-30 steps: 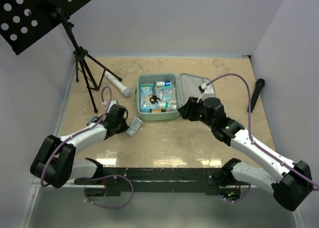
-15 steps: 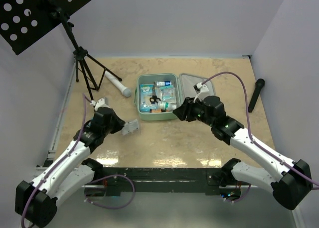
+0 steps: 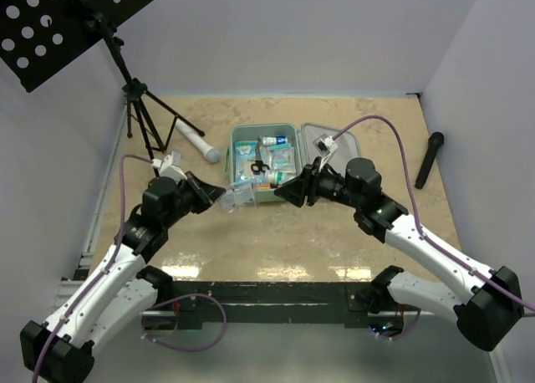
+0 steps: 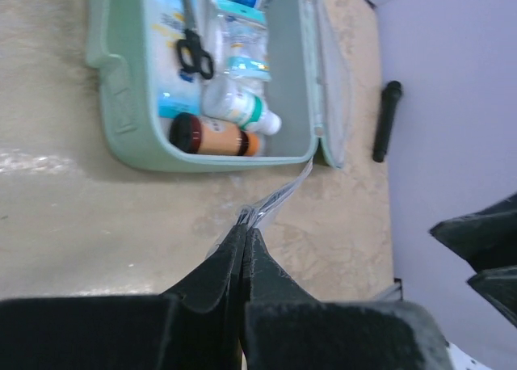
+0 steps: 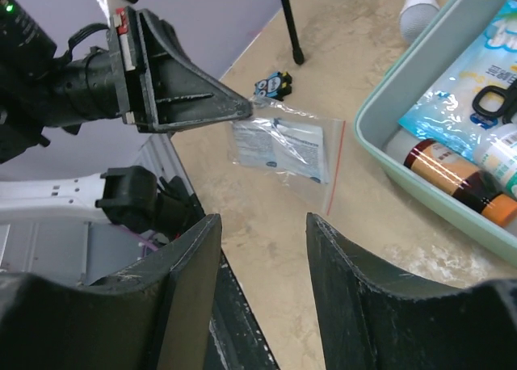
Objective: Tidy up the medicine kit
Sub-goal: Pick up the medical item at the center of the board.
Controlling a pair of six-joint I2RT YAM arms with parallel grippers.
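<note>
The mint-green, round-cornered medicine kit point(image 4: 119, 115) is being displayed unzipped at the centre of the table point(image 3: 334, 232), lid flat rightward. Beside it, a clear packet point(image 5: 283, 148) is being pinched by the closed left jaws; the right jaws are being held parted nearby.

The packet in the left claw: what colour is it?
Clear packet with pale printed contents and a red edge strip; best in the right wrist view.
</note>
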